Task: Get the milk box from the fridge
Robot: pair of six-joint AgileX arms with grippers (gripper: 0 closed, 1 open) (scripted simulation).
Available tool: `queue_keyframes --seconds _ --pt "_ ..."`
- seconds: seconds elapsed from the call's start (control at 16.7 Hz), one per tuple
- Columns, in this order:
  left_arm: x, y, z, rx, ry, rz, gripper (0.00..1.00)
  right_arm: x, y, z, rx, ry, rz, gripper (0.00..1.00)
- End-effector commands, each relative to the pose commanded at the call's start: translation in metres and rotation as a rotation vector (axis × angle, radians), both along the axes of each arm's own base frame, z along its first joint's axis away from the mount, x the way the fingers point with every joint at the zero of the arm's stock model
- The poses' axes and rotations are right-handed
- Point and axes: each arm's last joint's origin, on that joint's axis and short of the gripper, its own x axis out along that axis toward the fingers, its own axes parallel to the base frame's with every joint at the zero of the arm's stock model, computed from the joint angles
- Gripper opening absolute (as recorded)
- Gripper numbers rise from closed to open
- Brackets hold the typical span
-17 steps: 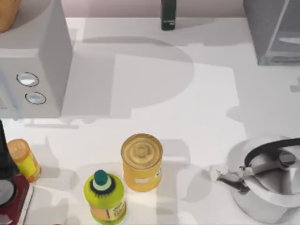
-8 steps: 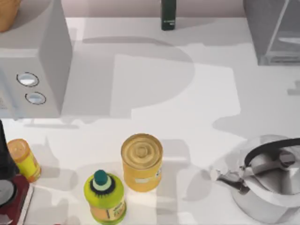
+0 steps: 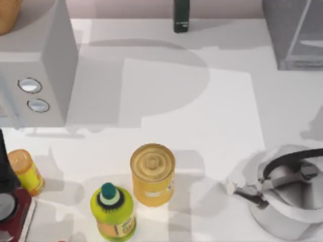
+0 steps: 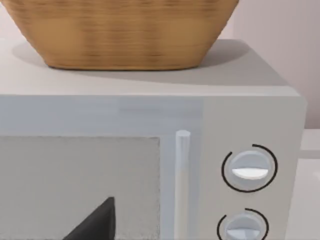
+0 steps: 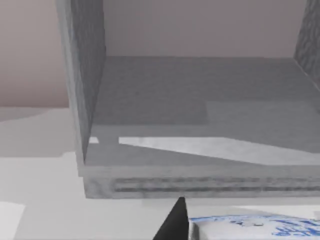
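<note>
The fridge (image 3: 295, 33) is the grey cabinet at the table's back right corner. In the right wrist view the fridge (image 5: 200, 125) stands open, with its floor bare. Just in front of it and close to the camera is the blue-and-white milk box (image 5: 255, 226). My right gripper (image 5: 235, 235) is shut on the box, with one dark finger (image 5: 173, 223) pressed against its side and the other hidden. A dark part of my left gripper (image 4: 95, 224) shows in the left wrist view, in front of the microwave door.
A grey microwave (image 3: 35, 75) with two dials and a basket (image 4: 120, 30) on top fills the left. A dark green bottle (image 3: 181, 15) stands at the back. A yellow can (image 3: 153, 174), green-yellow bottle (image 3: 113, 212), orange bottle (image 3: 25, 171) and kettle (image 3: 287, 196) line the front.
The arm's shadow on the right side of the table has slid toward the right edge. Nothing on the table has moved.
</note>
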Motion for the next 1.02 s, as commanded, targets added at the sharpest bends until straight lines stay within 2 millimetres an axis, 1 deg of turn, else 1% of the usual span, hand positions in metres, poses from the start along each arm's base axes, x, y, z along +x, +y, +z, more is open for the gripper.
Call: queue_keyframes --seconds 0.12,0.24,0.42,0.6,0.72,1.02 --pt "0.000 0.000 0.000 0.000 0.000 0.000 1.00 -0.032 0.009 -0.003 -0.004 -0.057 0.003 0.00" --pt "0.000 0.000 0.000 0.000 0.000 0.000 1.00 -0.058 0.017 -0.011 -0.003 -0.113 0.009 0.00" --pt "0.000 0.000 0.000 0.000 0.000 0.000 1.00 -0.082 0.023 -0.030 0.007 -0.172 0.022 0.00" --pt "0.000 0.000 0.000 0.000 0.000 0.000 1.00 -0.091 0.027 -0.049 0.019 -0.194 0.039 0.00" --pt "0.000 0.000 0.000 0.000 0.000 0.000 1.00 -0.093 0.029 -0.056 0.025 -0.198 0.048 0.00" --pt "0.000 0.000 0.000 0.000 0.000 0.000 1.00 -0.093 0.029 -0.057 0.027 -0.199 0.048 0.00"
